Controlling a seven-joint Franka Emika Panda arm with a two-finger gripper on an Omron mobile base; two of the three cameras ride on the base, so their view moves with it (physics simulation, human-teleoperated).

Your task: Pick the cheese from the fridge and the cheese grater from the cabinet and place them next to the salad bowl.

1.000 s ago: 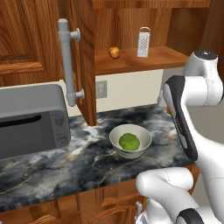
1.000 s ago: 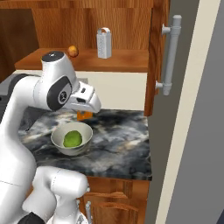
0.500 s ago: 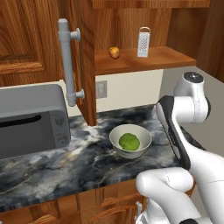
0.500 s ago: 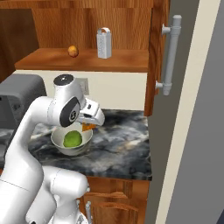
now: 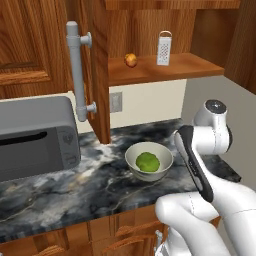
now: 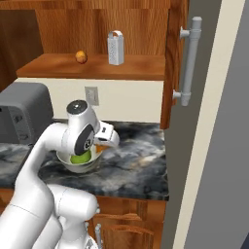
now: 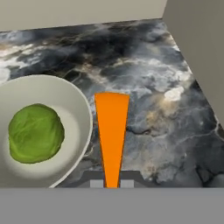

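Your arm [image 5: 200, 165] has come down over the past second: from an upright pose with its wrist level with the wall outlet, it now folds low over the dark marbled counter [image 5: 70, 195], at the right side of the salad bowl [image 5: 149, 161]. The base cameras hold the same framing, so the motion belongs to the arm alone.

The open cabinet [image 5: 165, 65] above keeps its contents as they were: the cheese grater [image 5: 163, 48] stands upright on the wooden shelf, well apart from a small round yellow-orange fruit [image 5: 130, 60] to its left. The grey microwave [image 5: 35, 135] sits untouched at the counter's left end.

The salad bowl, with its green leafy ball [image 7: 35, 133], lies just beside the load in the hand view. From the right base view, the gripper [image 6: 100, 146] hangs close over the bowl's right rim.

The cheese [image 7: 112, 135] is the item that matters here. Your fingers are clenched on it, the orange wedge projecting from between them and pointing out over bare counter right of the bowl. Whether it touches the counter yet cannot be told.

Judged from this, the first object is nearly delivered: you likely need only a short lowering and a release beside the bowl. The grater has yet to be fetched.
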